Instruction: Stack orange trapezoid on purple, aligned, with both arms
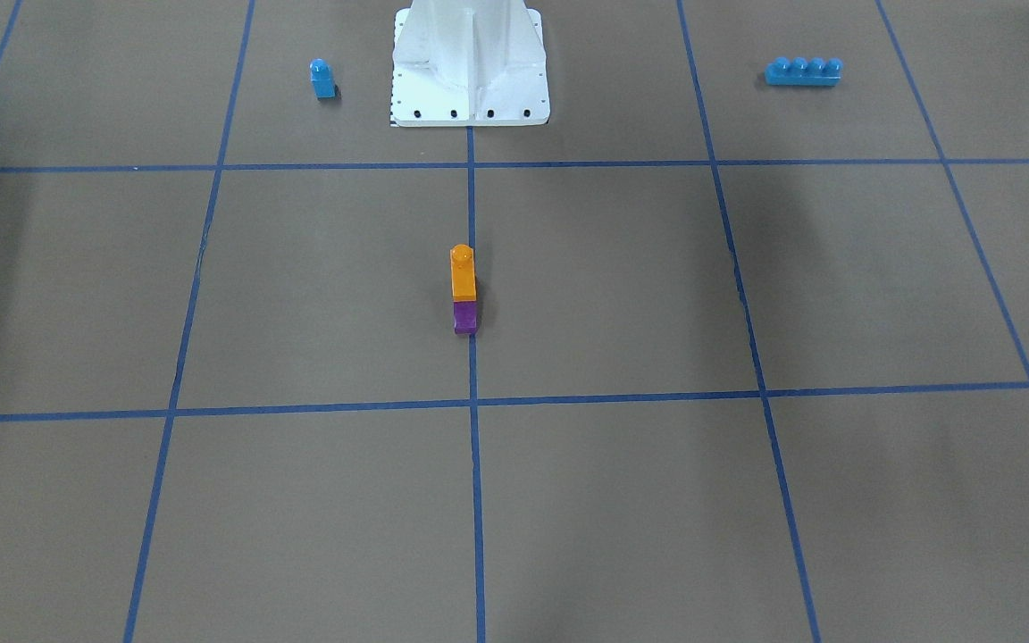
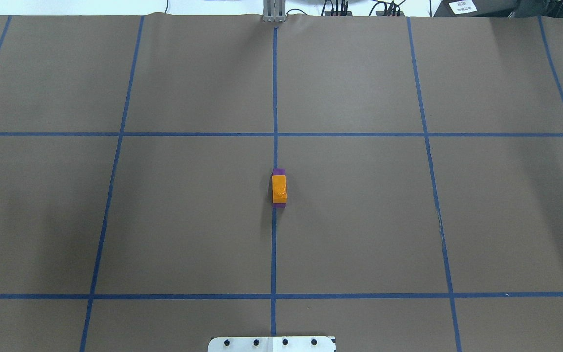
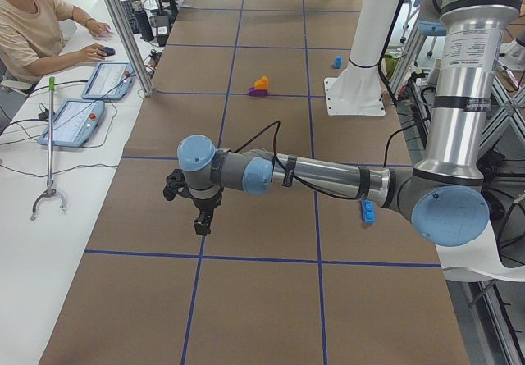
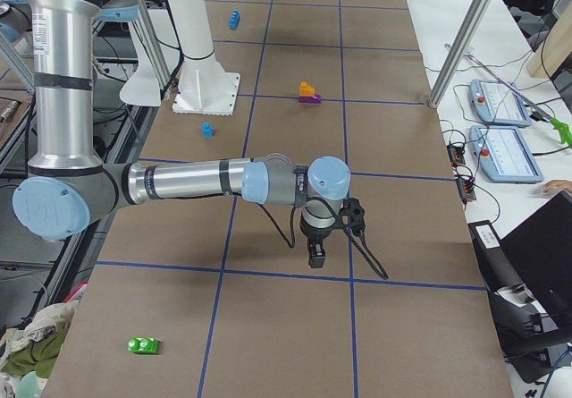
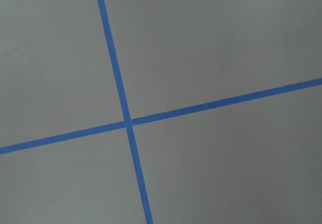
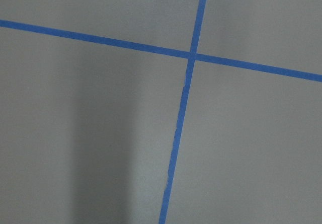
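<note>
We find the orange trapezoid [image 2: 279, 188] seated on the purple [image 2: 278, 171] at the middle of the table [image 2: 359, 220], its long axis lying along the centre tape line [image 2: 274, 98], to and from the robot. Purple peeks out at both ends; the orange's taller stud end looks turned toward the robot's side. Left gripper [image 3: 199, 224] and right gripper [image 4: 316, 257] hang well apart from the stack; we cannot tell how wide either stands

The grey-and-silver jointed left arm [image 3: 328, 178] and right arm [image 4: 192, 182] reach out level, the black two-finger left gripper [image 3: 201, 227] and right gripper [image 4: 315, 258] pointing down, their opening width unreadable.
</note>
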You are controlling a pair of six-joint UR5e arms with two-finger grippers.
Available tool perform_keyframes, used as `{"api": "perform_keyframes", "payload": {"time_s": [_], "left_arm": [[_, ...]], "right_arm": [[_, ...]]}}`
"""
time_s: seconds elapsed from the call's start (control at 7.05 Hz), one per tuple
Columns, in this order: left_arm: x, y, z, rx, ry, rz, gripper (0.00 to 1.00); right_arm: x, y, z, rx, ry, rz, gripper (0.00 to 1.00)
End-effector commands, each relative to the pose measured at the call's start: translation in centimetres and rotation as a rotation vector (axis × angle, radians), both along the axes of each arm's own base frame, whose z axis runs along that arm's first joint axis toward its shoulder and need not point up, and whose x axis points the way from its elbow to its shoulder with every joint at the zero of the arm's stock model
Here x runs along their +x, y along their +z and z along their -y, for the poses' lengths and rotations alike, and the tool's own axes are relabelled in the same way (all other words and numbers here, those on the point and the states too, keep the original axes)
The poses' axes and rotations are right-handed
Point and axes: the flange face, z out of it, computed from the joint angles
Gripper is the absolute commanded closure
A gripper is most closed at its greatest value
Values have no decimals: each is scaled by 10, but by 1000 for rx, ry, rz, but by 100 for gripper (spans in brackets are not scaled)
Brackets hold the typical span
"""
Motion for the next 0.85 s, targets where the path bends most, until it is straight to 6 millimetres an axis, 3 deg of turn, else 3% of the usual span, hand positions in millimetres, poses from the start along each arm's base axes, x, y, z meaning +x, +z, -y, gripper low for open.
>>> {"api": "perform_keyframes", "payload": {"time_s": [0.0, 0.14, 0.28, 0.43, 0.71], "left_arm": [[-23, 16, -3, -11, 7, 5, 0], [-24, 31, -12, -29, 10, 3, 0], [-23, 24, -11, -23, 6, 2, 0], [-25, 38, -19, -27, 13, 11, 0], [-24, 34, -30, -1, 12, 1, 0]], "right_arm": [[0, 2, -2, -4, -1, -2, 0], [0, 4, -2, -7, -1, -4, 0], [0, 7, -1, -11, -1, -2, 0], [0, 6, 2, -12, 0, -2, 0], [0, 13, 1, -19, -7, 1, 0]]}}
